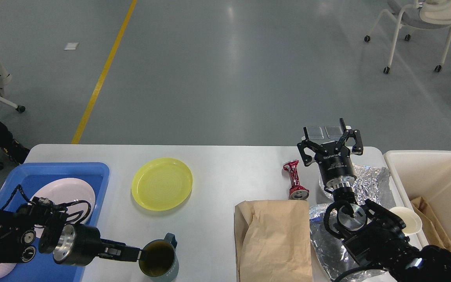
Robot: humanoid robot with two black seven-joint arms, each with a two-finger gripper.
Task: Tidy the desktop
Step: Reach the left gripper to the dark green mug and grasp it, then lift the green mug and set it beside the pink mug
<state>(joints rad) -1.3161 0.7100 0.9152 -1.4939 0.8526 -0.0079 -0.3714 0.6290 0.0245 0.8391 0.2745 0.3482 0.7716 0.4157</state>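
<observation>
The white-grey desktop [225,162] holds a dark grey-green mug [159,259] at the front, a yellow plate [162,183], a crushed red can [295,184], a brown paper bag [274,239] and crumpled foil [368,180]. My left gripper [133,253] points right, with its tips at the mug's left rim. Its fingers are dark and I cannot tell them apart. My right gripper [329,135] is open and empty. It is raised over the table's far right edge, beyond the foil and to the right of the can.
A blue tray [57,169] at the left holds a white plate [67,192]. A cream bin [437,168] stands at the right with brown paper inside. A white paper cup [408,219] sits at its near-left rim. More foil [321,235] lies beside the bag.
</observation>
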